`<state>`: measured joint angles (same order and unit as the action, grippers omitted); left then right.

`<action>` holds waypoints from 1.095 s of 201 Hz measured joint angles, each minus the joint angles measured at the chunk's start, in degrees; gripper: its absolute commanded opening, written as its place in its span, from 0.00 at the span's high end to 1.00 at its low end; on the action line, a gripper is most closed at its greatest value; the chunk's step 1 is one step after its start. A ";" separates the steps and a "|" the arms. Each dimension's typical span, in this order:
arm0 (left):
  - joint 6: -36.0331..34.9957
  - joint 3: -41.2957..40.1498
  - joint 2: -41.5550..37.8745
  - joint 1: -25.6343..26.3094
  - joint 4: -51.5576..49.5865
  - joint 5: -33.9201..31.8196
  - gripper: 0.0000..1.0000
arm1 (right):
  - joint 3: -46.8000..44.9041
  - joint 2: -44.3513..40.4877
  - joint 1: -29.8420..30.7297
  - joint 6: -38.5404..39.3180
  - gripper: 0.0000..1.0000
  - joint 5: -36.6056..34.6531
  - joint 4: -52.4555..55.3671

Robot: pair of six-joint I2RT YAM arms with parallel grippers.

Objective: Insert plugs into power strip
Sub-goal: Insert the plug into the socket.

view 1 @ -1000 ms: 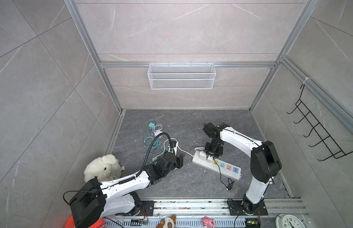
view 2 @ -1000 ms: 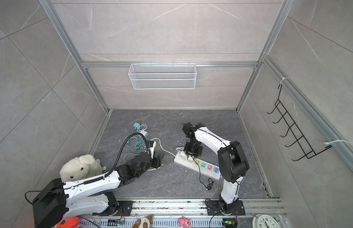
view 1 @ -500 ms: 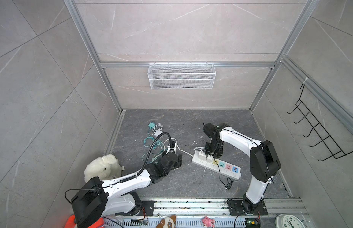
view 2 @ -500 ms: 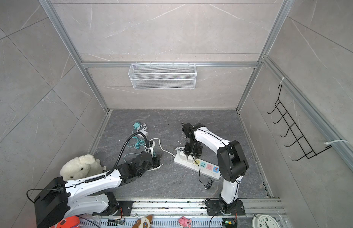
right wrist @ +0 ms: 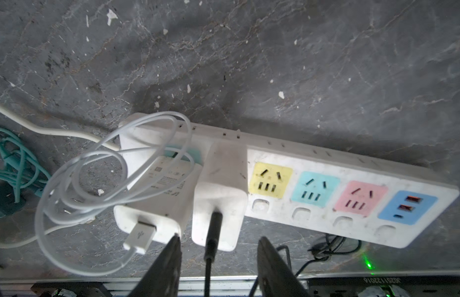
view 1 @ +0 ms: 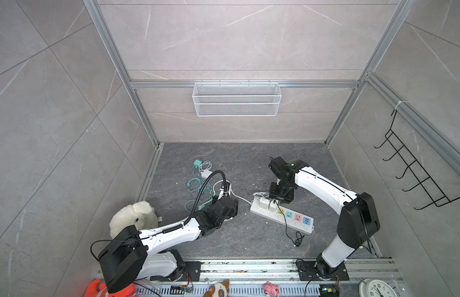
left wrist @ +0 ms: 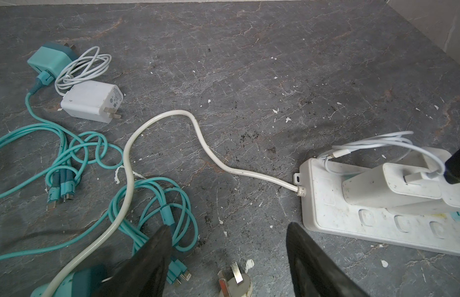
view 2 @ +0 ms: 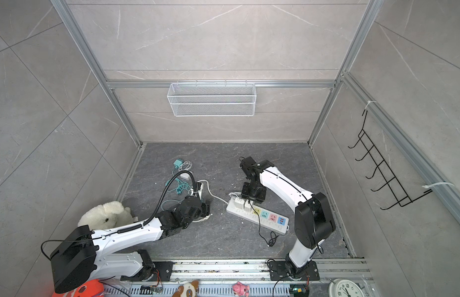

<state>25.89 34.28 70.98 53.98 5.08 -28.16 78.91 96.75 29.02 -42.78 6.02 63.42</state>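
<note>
The white power strip [view 1: 275,219] [right wrist: 313,154] lies on the dark floor with two white plugs seated at its cord end. One trails a coiled white cable [right wrist: 157,195]; the other [right wrist: 218,203] trails a black cable. My right gripper [right wrist: 218,244] stands open just behind the black-cabled plug, with a gap on each side. Its yellow, teal and pink sockets are empty. My left gripper [left wrist: 229,231] hovers open over a pronged plug between the strip [left wrist: 326,205] and tangled teal cables. Loose plugs lie beyond: a teal one [left wrist: 47,60] [view 1: 197,162], a white one [left wrist: 91,101] and a second teal one [left wrist: 80,280].
The strip's thick white cord [left wrist: 198,133] loops across the floor to its pronged plug [left wrist: 234,280], which lies between my left fingers. A white plush toy [view 1: 132,218] sits at the left. A wire basket [view 1: 236,99] hangs on the back wall, a hook rack [view 1: 414,180] on the right.
My right gripper has opened and let go of the black-cabled white plug, which stays in the strip. The left arm has barely shifted.
</note>
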 measured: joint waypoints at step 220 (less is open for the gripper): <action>8.26 44.72 38.93 -34.91 -26.88 13.49 0.31 | -15.39 -21.00 0.22 11.04 0.50 -12.72 -15.45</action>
<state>34.15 79.00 109.91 19.07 -21.80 -14.68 63.53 75.75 29.23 -31.75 -6.70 47.97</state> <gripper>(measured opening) 0.694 0.503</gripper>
